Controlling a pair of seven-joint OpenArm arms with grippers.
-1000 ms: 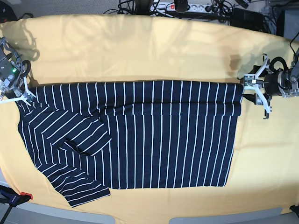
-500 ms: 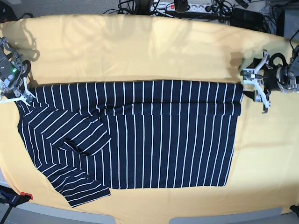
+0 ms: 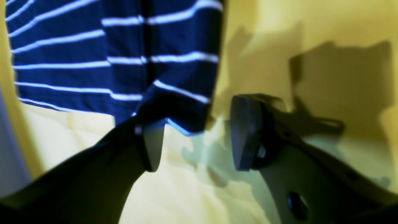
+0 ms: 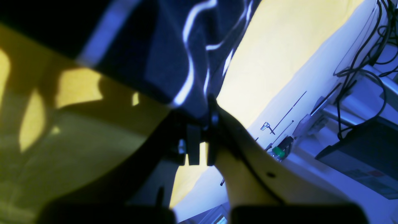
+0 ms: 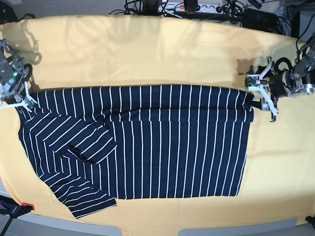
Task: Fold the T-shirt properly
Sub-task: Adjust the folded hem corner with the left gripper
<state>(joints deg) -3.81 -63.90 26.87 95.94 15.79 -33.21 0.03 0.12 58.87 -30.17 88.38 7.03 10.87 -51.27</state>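
The T-shirt (image 5: pixel 147 142), dark navy with thin white stripes, lies flat on the yellow cloth (image 5: pixel 147 54). Its top strip is folded over, and a sleeve is folded in at the lower left. At the shirt's upper right corner my left gripper (image 5: pixel 257 94) stands open. In the left wrist view that corner of the T-shirt (image 3: pixel 124 46) reaches in between the spread fingers (image 3: pixel 245 133) of the left gripper (image 3: pixel 199 140). My right gripper (image 5: pixel 27 101) is shut on the upper left corner. The right wrist view shows the right gripper (image 4: pixel 199 146) pinching the striped T-shirt (image 4: pixel 161 62).
The yellow cloth covers the whole table, bare along the back and at the right of the shirt. Cables and a power strip (image 5: pixel 192 7) lie behind the back edge. A black and red clamp (image 5: pixel 15 207) sits at the front left corner.
My left gripper has moved left and slightly back, up to the shirt's upper right corner, and its jaws have spread wider. The right gripper and the shirt's left side have stayed put.
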